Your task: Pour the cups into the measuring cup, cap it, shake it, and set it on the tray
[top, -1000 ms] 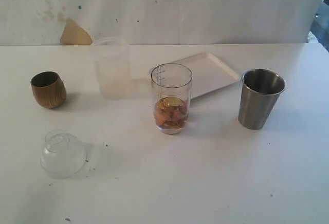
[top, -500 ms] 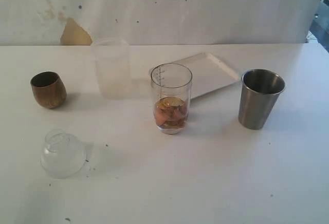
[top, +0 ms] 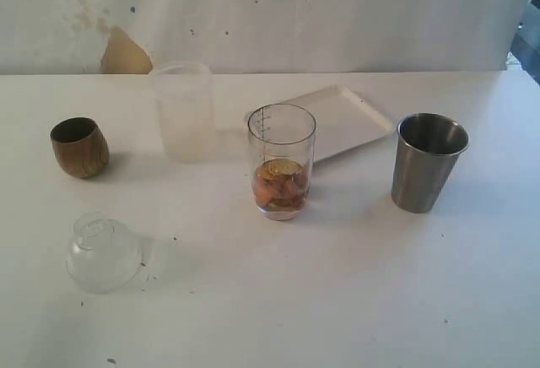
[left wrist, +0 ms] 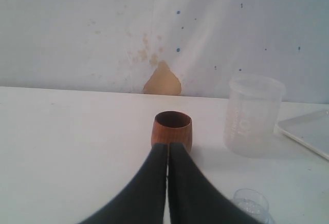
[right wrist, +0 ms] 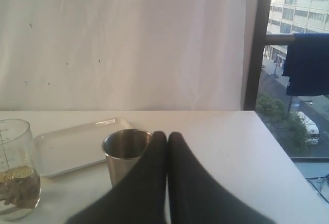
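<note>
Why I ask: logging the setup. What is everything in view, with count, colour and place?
small rounded brown wooden cup: one, brown, far left.
wide frosted translucent plastic cup: one, milky, back left of centre.
tall clear graduated plastic measuring cup: one, clear, centre, orange-brown contents at bottom.
flat white rectangular tray: one, white, behind-right of the measuring cup.
tapered brushed-steel tumbler: one, silver-grey, right.
clear domed plastic lid: one, clear, front left.
white table: one, white, under everything.
left gripper: one, black, shut, facing the wooden cup.
right gripper: one, black, shut, facing the steel tumbler.
</note>
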Motion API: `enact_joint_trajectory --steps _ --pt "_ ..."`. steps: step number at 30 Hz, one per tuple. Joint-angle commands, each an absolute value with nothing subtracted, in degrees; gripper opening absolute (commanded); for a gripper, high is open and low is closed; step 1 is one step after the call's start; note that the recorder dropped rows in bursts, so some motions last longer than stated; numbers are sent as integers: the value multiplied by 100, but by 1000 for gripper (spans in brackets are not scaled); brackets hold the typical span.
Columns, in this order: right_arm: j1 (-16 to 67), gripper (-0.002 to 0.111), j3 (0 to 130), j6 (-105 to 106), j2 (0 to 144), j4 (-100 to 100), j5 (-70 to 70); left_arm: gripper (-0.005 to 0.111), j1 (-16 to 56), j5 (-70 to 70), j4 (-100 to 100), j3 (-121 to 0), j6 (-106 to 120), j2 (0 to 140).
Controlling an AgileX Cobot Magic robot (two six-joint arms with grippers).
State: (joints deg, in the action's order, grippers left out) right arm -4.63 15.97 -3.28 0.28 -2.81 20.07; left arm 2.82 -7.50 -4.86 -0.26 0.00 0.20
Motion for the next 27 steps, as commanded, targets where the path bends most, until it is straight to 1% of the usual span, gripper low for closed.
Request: enact_joint_trajectory --steps 1,4,9,11,27 --pt "-460 0 1121 -309 0 -284 1581 1 307 -716 -528 0 0 0" --pt "-460 0 672 -296 0 -284 880 1 307 -716 -528 0 0 0" --pt "-460 0 14 -277 0 -284 163 1 307 -716 -528 0 0 0" --pt "-460 0 0 -308 0 -284 -49 1 307 -716 -528 0 0 0" --pt "-460 0 0 -343 0 -284 677 1 307 -716 -528 0 0 0"
